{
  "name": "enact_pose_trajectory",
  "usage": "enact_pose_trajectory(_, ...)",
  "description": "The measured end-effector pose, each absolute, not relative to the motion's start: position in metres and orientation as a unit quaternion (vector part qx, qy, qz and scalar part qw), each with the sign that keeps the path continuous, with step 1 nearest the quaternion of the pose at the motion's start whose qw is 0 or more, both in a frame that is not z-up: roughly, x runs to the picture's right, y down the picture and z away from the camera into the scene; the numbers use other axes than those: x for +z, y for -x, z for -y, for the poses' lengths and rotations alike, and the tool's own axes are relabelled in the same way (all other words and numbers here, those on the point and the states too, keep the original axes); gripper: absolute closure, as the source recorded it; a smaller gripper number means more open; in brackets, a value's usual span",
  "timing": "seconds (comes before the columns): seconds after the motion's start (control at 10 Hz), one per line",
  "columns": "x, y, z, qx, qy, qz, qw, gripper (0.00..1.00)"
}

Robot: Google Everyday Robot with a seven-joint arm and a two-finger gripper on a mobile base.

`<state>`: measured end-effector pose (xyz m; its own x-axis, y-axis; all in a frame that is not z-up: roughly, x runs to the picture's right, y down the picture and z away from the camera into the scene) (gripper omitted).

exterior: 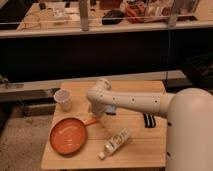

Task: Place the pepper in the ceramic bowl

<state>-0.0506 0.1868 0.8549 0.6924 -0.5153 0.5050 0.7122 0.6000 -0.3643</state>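
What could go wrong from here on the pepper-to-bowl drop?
1. The pepper is at the ceramic bowl's right rim, just below the end effector. Released here, it may land on the rim or table rather than inside.
2. The white cup stands close behind the bowl, so a move further left could tip it.
3. The bottle lies on its side nearby and could roll if a low retreat nudges it.
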Motion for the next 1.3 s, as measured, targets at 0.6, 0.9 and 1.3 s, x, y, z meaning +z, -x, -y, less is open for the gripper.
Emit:
enact_pose_trajectory(0.6, 0.842, 0.078, -0.196, -0.387, 0.265, 0.171, 0.867, 1.00)
enact_pose_trajectory(0.9, 0.798, 0.090, -0.149, -0.410, 0.221, 0.148, 0.873, 1.00)
enact_pose_trajectory(1.3, 0.739, 0.105, -0.089, -0.430, 0.170, 0.129, 0.877, 1.00)
